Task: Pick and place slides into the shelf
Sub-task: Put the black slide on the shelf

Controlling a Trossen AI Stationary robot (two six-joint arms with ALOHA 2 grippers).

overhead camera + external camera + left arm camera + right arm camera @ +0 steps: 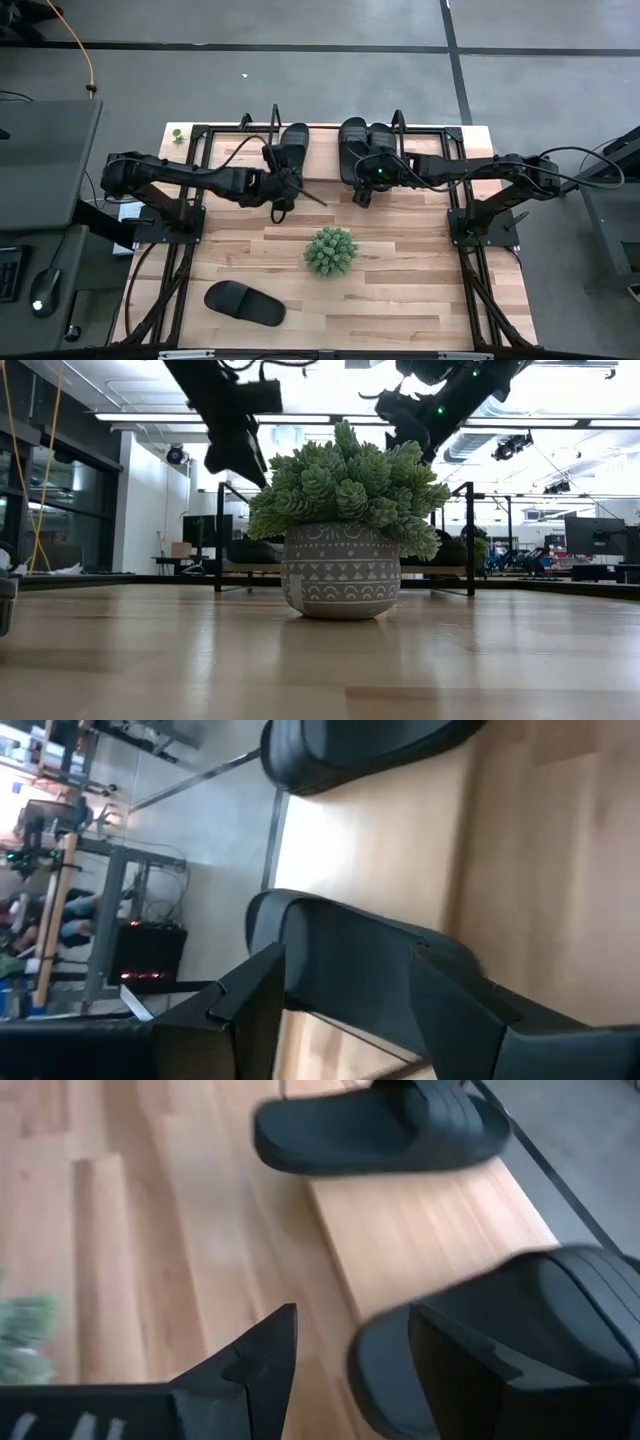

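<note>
Three black slides lie on the shelf at the table's far edge: one on its left part and two side by side on its right part. A further slide lies sole-down on the tabletop, near left. My left gripper hangs open just near of the left slide, which lies on the plank beyond its fingertips. My right gripper is open above the heel of a right-hand slide. In the low view both grippers hang clear above the shelf.
A round green spiky plant in a grey patterned pot stands mid-table, between the shelf and the loose slide. The shelf's black hoop frames rise at both ends. Bare tabletop lies to the near right.
</note>
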